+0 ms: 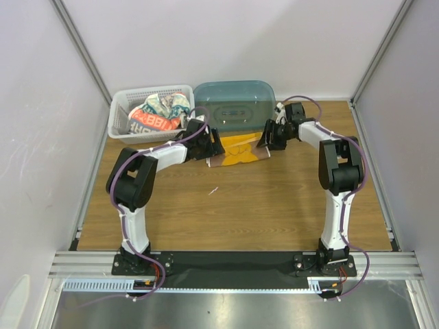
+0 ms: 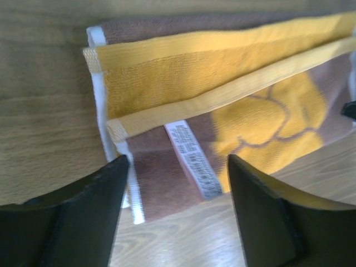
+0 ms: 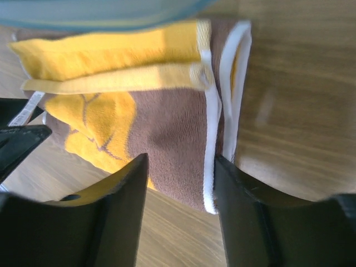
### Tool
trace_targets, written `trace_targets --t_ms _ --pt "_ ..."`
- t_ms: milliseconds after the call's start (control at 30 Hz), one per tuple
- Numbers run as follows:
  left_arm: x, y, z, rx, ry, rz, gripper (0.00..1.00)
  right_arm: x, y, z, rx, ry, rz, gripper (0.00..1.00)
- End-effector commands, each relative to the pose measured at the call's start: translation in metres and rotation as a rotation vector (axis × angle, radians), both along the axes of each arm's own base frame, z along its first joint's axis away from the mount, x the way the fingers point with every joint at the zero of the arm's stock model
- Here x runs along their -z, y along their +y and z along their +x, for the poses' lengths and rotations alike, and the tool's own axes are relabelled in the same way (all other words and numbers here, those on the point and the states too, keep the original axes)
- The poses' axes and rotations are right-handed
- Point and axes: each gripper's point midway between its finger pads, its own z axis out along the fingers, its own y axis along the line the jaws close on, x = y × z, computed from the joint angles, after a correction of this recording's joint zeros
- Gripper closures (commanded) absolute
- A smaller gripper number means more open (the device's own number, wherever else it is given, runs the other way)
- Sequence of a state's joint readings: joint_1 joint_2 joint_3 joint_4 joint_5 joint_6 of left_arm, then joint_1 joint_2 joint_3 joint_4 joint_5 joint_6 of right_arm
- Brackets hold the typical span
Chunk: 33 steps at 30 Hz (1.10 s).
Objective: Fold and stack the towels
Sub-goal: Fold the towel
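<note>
Black fingers point(image 2: 72, 222) of my left gripper point(image 2: 177, 167) fill the bottom of the left wrist view, standing wide apart with open wood showing between them. Just beyond their tips lies one end of the brown cloth towel with a yellow printed figure and a yellow band point(image 2: 167, 78), its white-edged corner by the finger at lower left and a white care label point(image 2: 194, 158) in the gap. In the right wrist view my right gripper point(image 3: 181, 167) straddles the other end of that towel, jaws parted but narrower. The brown corner with its white hem spans the space between them, and I cannot tell whether the pads touch the cloth. From the top camera the towel lies folded and flat on the wooden table point(image 1: 240, 212), in the upper middle of the frame between my two grippers. Just above it sits the translucent teal oval tub point(image 1: 233, 103). At upper left, the white plastic lattice basket point(image 1: 120, 113) holds a crumpled white towel with red and blue printed letters point(image 1: 154, 116).
</note>
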<state>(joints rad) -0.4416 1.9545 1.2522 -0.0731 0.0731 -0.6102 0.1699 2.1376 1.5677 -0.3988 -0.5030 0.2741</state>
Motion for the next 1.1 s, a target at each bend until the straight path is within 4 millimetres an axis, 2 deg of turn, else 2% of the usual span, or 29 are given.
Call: trace_targets --t_ms 0,100,133,200,233,300,367,433,467,533,567,600,633,667,733,800,867,933,967,1033,1067 --pt "0.007 -0.004 -0.005 0.036 -0.011 0.026 0.25 0.011 -0.006 -0.006 -0.017 -0.001 -0.048 0.47" --pt "0.010 0.000 -0.012 0.047 -0.001 0.055 0.29 0.011 -0.006 -0.014 -0.022 0.003 -0.043 0.54" --pt "0.011 0.003 -0.014 0.044 0.001 0.069 0.29 0.017 -0.006 -0.023 -0.024 0.026 -0.043 0.58" --pt "0.015 0.008 -0.022 0.050 0.019 0.103 0.29 0.015 -0.005 -0.032 -0.026 0.027 -0.041 0.61" --pt "0.012 0.008 -0.025 0.054 0.015 0.112 0.29 0.024 -0.006 -0.045 -0.028 0.062 -0.048 0.62" --pt "0.016 0.014 -0.037 0.066 0.039 0.151 0.30 0.020 -0.005 -0.054 -0.031 0.050 -0.056 0.62" --pt "0.015 0.020 -0.044 0.068 0.049 0.189 0.30 0.027 -0.010 -0.070 -0.032 0.083 -0.077 0.63" --pt "0.019 0.023 -0.059 0.101 0.077 0.227 0.30 0.021 -0.012 -0.079 -0.044 0.074 -0.085 0.63" --pt "0.017 0.023 -0.065 0.112 0.078 0.235 0.29 0.027 -0.015 -0.092 -0.043 0.101 -0.096 0.63" --pt "0.026 0.024 -0.088 0.152 0.129 0.272 0.30 0.022 -0.017 -0.101 -0.035 0.108 -0.104 0.64" --pt "0.023 0.024 -0.097 0.163 0.138 0.278 0.31 0.028 -0.020 -0.117 -0.035 0.153 -0.117 0.64" --pt "0.027 0.022 -0.112 0.189 0.162 0.293 0.32 0.030 -0.023 -0.124 -0.027 0.170 -0.133 0.65" --pt "0.026 0.020 -0.121 0.203 0.169 0.298 0.32 0.023 -0.024 -0.130 -0.029 0.165 -0.137 0.66" --pt "0.021 0.020 -0.133 0.221 0.172 0.301 0.32 0.023 -0.024 -0.142 -0.041 0.188 -0.149 0.66" --pt "0.024 0.015 -0.161 0.273 0.197 0.322 0.32 0.026 -0.028 -0.162 -0.048 0.216 -0.183 0.66" --pt "0.016 0.009 -0.183 0.324 0.205 0.331 0.32 0.020 -0.029 -0.183 -0.070 0.240 -0.197 0.66" --pt "0.005 0.005 -0.192 0.354 0.204 0.315 0.32 0.009 -0.029 -0.196 -0.087 0.240 -0.207 0.66" --pt "-0.018 0.002 -0.188 0.353 0.151 0.287 0.31 -0.004 -0.031 -0.196 -0.090 0.220 -0.207 0.64" --pt "-0.035 -0.002 -0.180 0.354 0.107 0.280 0.30 -0.014 -0.033 -0.195 -0.088 0.198 -0.215 0.63" --pt "-0.054 0.000 -0.172 0.342 0.074 0.290 0.28 -0.035 -0.035 -0.181 -0.075 0.141 -0.207 0.61" --pt "-0.070 -0.004 -0.162 0.334 0.036 0.283 0.27 -0.042 -0.036 -0.176 -0.071 0.126 -0.204 0.60"
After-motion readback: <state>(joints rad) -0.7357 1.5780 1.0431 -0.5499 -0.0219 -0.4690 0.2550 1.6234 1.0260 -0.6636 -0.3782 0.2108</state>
